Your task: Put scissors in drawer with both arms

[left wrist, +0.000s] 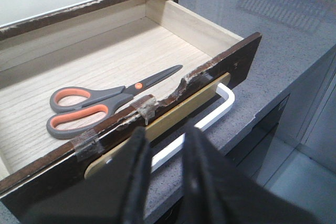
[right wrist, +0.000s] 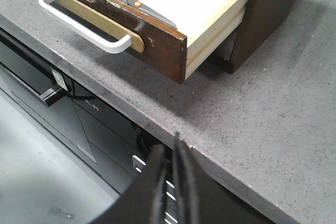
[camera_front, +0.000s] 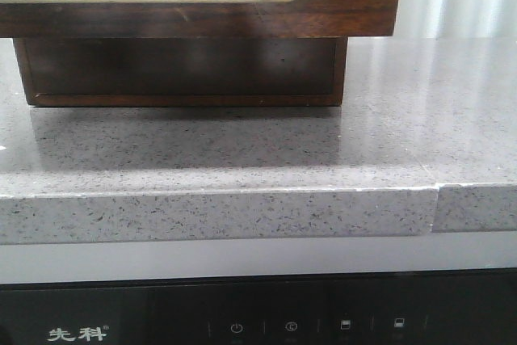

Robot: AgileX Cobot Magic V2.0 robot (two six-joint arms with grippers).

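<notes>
Fingers first: the left gripper (left wrist: pixel 164 169) hangs just in front of the drawer (left wrist: pixel 220 66), its two dark fingers parted by a narrow gap and holding nothing, with the white handle (left wrist: pixel 223 106) showing between and beyond them. From where I stand it looks close to that handle but not clamped on it. The right gripper (right wrist: pixel 170 182) hovers out past the edge of the grey tabletop (right wrist: pixel 273 103), well apart from the drawer, its fingers pressed almost together and empty.

Moving outward, the scissors (left wrist: pixel 102 106) lie flat on the pale wooden floor of the drawer, orange-lined loops toward one side, blades pointing along the chipped front edge. The right wrist view shows them in there too, just behind the front panel.

The drawer is pulled well out of the dark cabinet (right wrist: pixel 275 9). So I would judge the placing done; what appears left is pushing the drawer shut, and the left arm seems best placed for it.
</notes>
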